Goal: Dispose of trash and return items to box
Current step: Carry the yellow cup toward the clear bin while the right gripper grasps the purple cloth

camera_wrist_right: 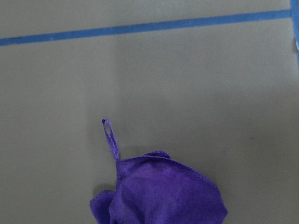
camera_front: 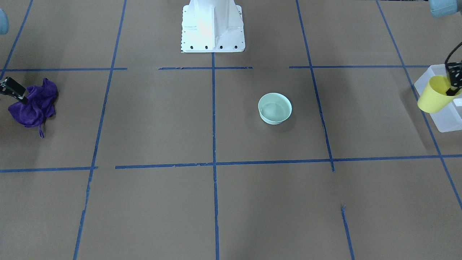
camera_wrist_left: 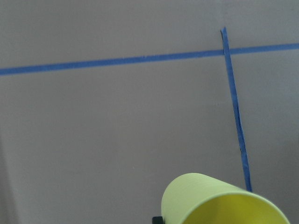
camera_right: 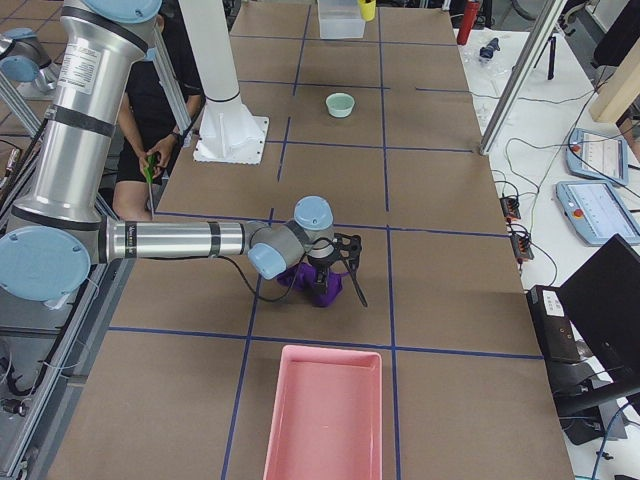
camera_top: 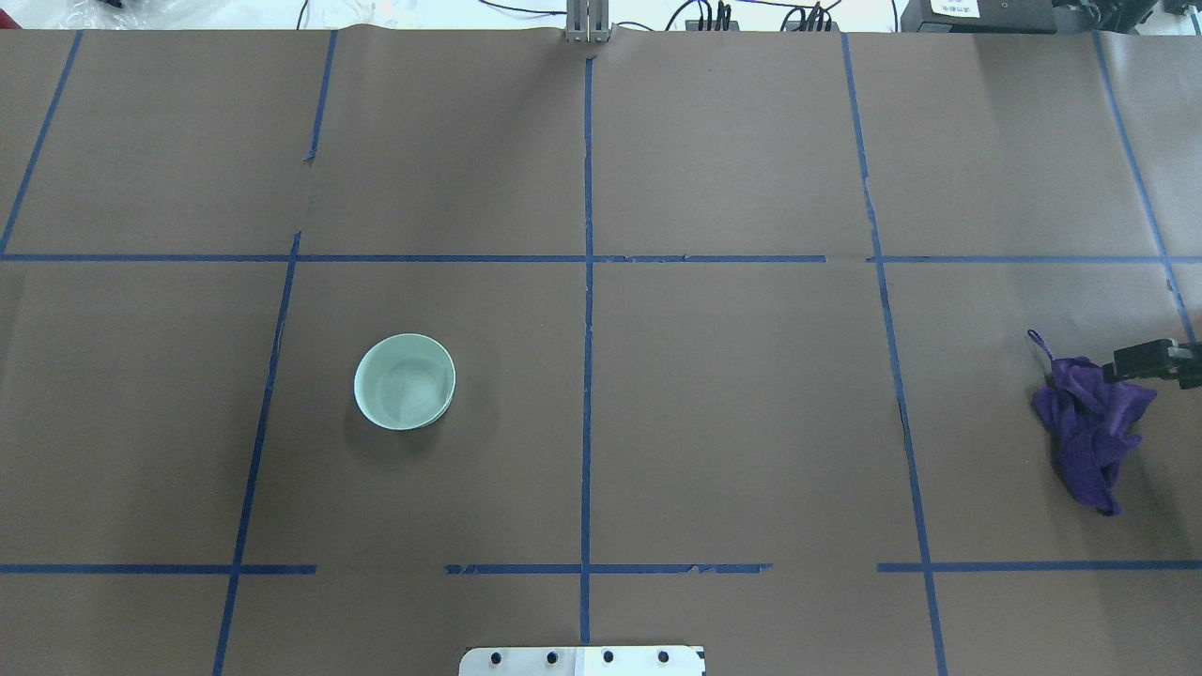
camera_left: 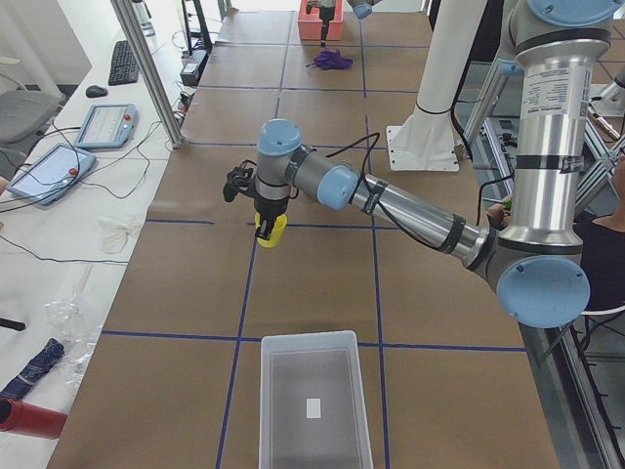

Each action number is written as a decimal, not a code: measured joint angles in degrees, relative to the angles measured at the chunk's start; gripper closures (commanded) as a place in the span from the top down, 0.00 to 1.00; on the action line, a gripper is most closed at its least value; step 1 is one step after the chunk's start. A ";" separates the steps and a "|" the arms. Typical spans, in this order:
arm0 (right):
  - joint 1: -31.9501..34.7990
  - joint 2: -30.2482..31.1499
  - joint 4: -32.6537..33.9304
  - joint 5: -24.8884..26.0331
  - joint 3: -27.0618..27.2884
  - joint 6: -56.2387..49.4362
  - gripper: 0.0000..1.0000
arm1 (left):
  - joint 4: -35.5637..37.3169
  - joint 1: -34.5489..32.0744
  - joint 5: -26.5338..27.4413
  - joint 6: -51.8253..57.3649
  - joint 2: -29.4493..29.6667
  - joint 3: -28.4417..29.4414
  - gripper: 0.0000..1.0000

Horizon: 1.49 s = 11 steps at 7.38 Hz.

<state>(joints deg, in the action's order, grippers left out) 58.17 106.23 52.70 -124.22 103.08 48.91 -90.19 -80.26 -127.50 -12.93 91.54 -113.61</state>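
Note:
My left gripper is shut on the rim of the bright-yellow cup and holds it tilted in the air. In the exterior left view the cup hangs over the table some way short of the translucent white box. The cup's mouth fills the bottom of the left wrist view. The mint-green bowl stands upright and alone on the table. My right gripper is open above the crumpled purple cloth, low over the table.
A pink tray lies at the table's right end, near the cloth. The white robot base stands at the middle of the robot's edge. Blue tape lines cross the brown table. A person stands behind the robot.

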 measured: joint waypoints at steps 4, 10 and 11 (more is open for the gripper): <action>-9.06 1.24 0.02 3.02 -0.30 1.34 0.60 | 5.69 -12.75 3.81 15.39 5.12 6.08 0.00; -8.15 3.64 0.54 2.64 1.58 1.26 0.00 | -0.45 -15.00 3.48 22.31 3.78 22.50 0.00; -5.98 4.11 0.60 1.85 3.59 1.17 0.00 | -3.35 -15.01 3.37 22.46 3.03 25.32 0.00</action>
<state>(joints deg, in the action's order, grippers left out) 52.19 110.34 53.30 -122.37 106.68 50.08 -93.54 -95.27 -124.12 9.53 94.57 -88.29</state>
